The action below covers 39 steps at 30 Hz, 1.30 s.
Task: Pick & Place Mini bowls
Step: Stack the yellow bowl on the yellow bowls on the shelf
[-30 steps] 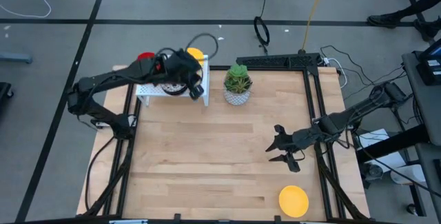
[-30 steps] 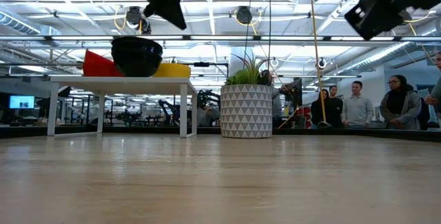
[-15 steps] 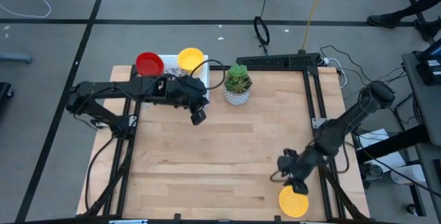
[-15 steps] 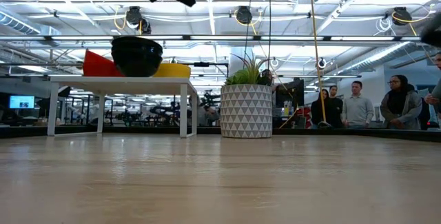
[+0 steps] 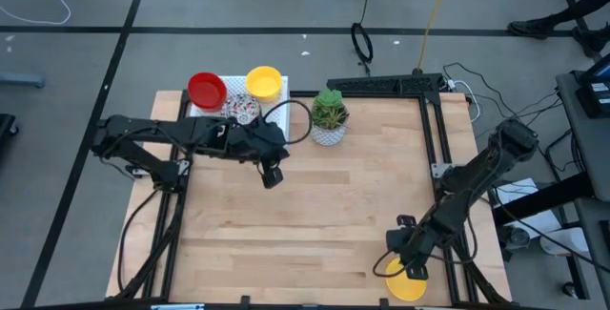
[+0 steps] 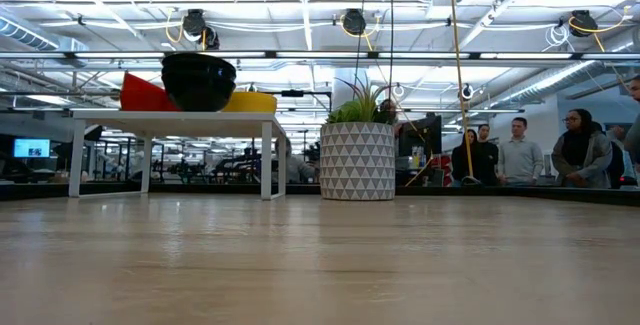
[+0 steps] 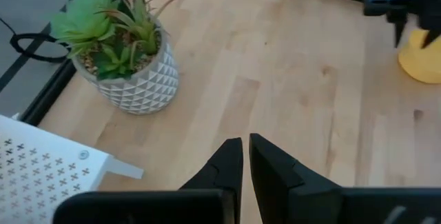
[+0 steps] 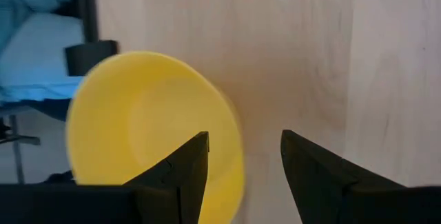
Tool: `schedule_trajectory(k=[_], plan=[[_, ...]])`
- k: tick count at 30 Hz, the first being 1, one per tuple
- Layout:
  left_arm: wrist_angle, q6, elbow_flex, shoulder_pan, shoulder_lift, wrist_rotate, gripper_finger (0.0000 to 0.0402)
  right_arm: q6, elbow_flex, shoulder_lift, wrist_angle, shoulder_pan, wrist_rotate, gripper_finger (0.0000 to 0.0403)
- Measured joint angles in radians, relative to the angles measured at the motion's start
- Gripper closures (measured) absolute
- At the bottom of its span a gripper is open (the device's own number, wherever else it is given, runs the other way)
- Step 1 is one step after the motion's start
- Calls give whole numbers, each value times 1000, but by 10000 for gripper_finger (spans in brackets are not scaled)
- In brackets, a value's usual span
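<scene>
A yellow mini bowl [image 5: 410,285] [image 8: 148,124] sits on its base near the table's near right corner. My right gripper [image 5: 403,256] [image 8: 244,156] hangs open over it, one finger above the bowl's inside and the other outside its rim. Three more bowls rest on a white stand [image 5: 212,112] at the far left: a red one [image 5: 206,89], a yellow one [image 5: 264,82] and a floral one [image 5: 240,110]. My left gripper [image 5: 272,175] [image 7: 245,156] is shut on nothing, in the air near the stand and the plant. My right gripper comes from above, pointing down, with its fingers [image 8: 186,165] astride the yellow bowl's rim [image 8: 231,138]. I cannot tell whether they touch it.
A white pot with a green plant [image 5: 329,119] [image 7: 124,62] stands at the far edge beside the stand. Black frame rails [image 5: 440,148] run along the table's right and far sides. People stand beyond the table [image 6: 520,150]. Bare wood [image 5: 315,224] lies mid-table.
My left gripper has drawn back from above the stand toward the table's near edge, uncovering the floral bowl. My right gripper has moved from mid-right toward the near edge and down to the yellow bowl, tipping to point downward.
</scene>
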Motion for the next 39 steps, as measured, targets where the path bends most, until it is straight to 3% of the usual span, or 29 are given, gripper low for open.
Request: schedule_trajectory(k=[11,15,21,25,30,39], plan=[[0,-6,0,-52,0,-4,371,-80,-1,101,-3,0,-5,245],[0,-8,0,-67,0,-35,371,-115,-1,117,0,0,-26,288],[0,-8,0,-82,0,-44,371,-120,-1,118,0,-3,-27,389],[-1,-7,0,-89,0,-52,371,-126,-1,118,0,-19,-26,394],[-1,-7,0,-90,0,-52,371,-218,-1,117,2,-100,27,399],[-4,-5,0,-90,0,-52,371,-489,-1,117,49,-357,29,401]])
